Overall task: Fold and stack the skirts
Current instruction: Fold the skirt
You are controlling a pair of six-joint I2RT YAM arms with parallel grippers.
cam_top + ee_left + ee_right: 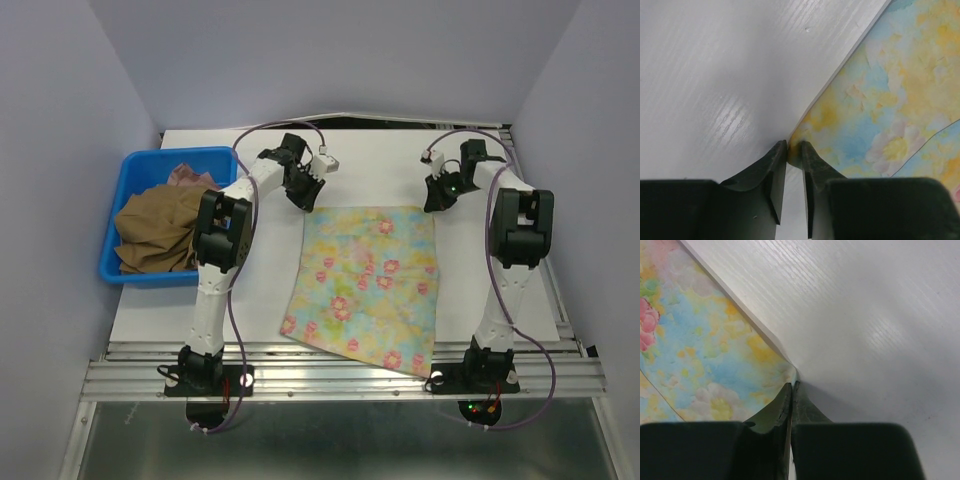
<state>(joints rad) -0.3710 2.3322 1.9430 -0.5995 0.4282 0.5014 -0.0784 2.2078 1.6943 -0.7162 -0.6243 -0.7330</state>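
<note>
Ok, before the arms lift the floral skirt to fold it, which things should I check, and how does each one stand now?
1. Left gripper on the far left corner of the floral skirt: ok, cloth sits between its fingertips.
2. Right gripper shut at the far right corner: ok.
3. Cloth caught in the right gripper: cannot tell, the corner ends just at its tips.
4. Skirt spread flat: ok.
5. Near hem on the table: not ok, it passes over the near edge.
6. Brown skirt out of the way in the bin: ok.
</note>
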